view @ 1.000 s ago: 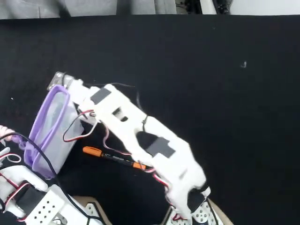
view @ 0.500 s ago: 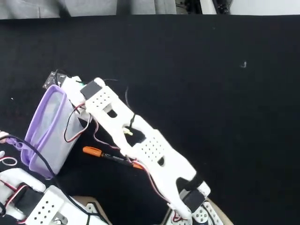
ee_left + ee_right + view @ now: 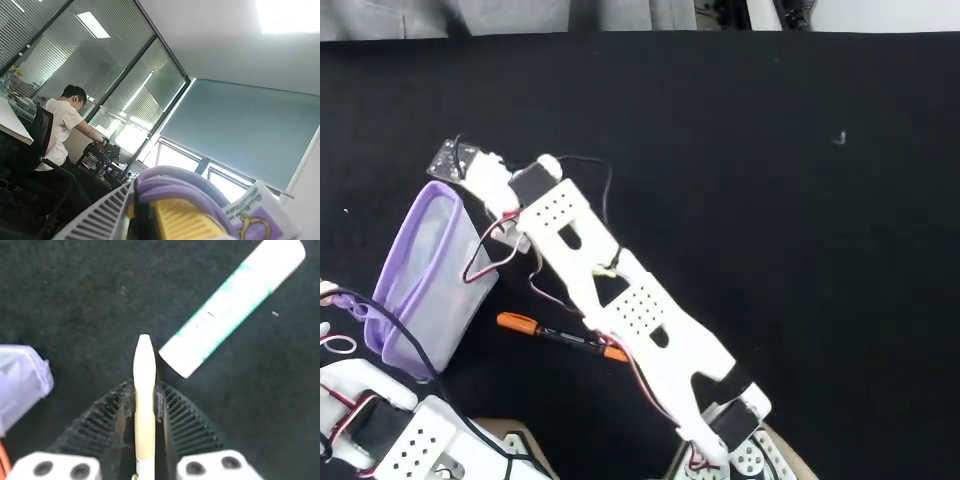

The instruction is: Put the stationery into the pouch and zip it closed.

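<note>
Evidently the right claw [image 3: 144, 386], clamped on a pale pen [image 3: 144, 357], has swung past the far end of the pouch [image 3: 425, 280] gripped by the left claw [image 3: 147, 210]; insertion outstanding.

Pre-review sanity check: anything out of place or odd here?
Nothing spilled or damaged. The orange marker lies partly under the right arm, outside the pouch. The right gripper clamps a white pen over bare table, beside the pouch.

Slatted blinds [image 3: 55, 65] cover glass walls [image 3: 131, 107] under a bright ceiling panel [image 3: 287, 15].
</note>
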`<state>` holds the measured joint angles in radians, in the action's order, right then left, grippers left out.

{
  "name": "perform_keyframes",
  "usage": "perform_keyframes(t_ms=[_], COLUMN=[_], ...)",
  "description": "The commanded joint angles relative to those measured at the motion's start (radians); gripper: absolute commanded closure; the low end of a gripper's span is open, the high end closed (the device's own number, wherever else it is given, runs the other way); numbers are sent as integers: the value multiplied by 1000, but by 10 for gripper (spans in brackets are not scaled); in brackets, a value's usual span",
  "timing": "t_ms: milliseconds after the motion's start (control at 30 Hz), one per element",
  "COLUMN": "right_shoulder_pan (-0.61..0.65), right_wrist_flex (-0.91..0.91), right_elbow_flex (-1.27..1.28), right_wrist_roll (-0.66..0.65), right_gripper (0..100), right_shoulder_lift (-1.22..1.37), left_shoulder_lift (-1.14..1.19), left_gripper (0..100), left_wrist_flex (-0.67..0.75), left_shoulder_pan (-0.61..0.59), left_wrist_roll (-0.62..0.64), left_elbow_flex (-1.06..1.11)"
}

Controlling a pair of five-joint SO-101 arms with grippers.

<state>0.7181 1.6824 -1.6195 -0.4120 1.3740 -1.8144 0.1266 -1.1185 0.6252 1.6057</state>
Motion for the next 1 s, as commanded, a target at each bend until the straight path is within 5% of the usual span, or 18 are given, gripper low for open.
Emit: perform_keyframes(t_ms=[0, 267, 567, 967], right_shoulder_pan=[-35, -81, -206, -232], right_wrist_flex=[41, 81, 80, 29], right_elbow_flex=[-53, -53, -53, -50], right_wrist_roll=[14, 14, 17, 180], right_gripper=[986, 986, 986, 987], right_shoulder_lift=[-94, -205, -512, -947], left_shoulder_lift=[-6, -6, -6, -5], left_gripper=[971, 971, 971, 971], left_wrist_flex=[18, 18, 14, 12], left_shoulder_pan=[-5, -1, 157, 171], left_wrist_roll=[0, 0, -6, -6], left_elbow_flex=[-5, -5, -5, -4])
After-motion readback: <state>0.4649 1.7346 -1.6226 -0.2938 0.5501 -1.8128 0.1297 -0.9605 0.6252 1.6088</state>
